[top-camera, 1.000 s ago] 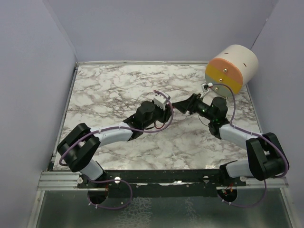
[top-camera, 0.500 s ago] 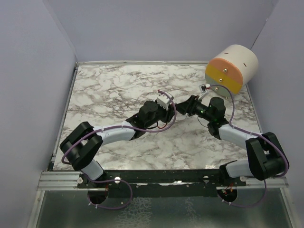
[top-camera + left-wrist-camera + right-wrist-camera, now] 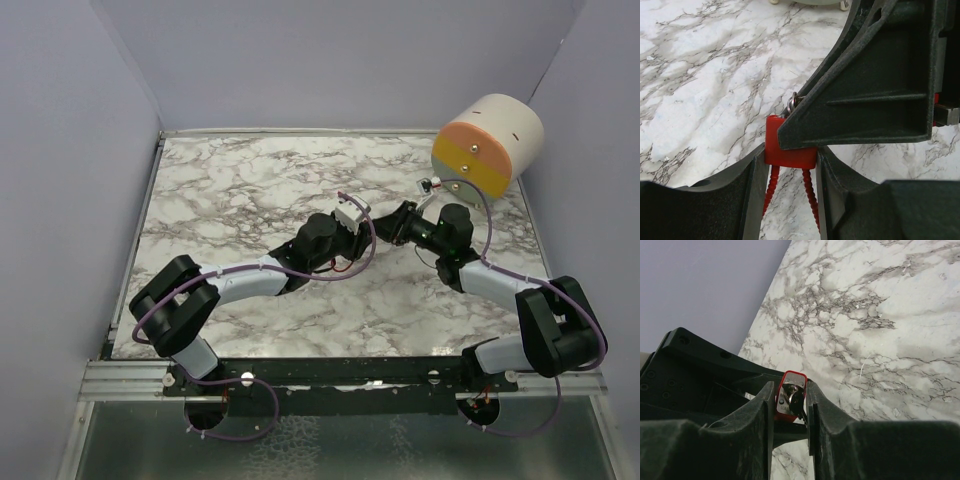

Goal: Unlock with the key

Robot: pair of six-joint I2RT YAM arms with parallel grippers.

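Your left gripper [image 3: 363, 230], clenched on the red padlock [image 3: 790, 150], has closed on the right gripper [image 3: 390, 224] grasping the key [image 3: 791, 396], right of worktop centre; turning the key looks next.

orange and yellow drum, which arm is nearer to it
Right. The right arm sits just in front of the drum, the right gripper reaching left to the red lock. The left gripper holds that lock from the far side, farther from the drum.

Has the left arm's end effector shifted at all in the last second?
Yes. The left end effector, holding the red lock, slid rightward, closer to the orange-faced drum.
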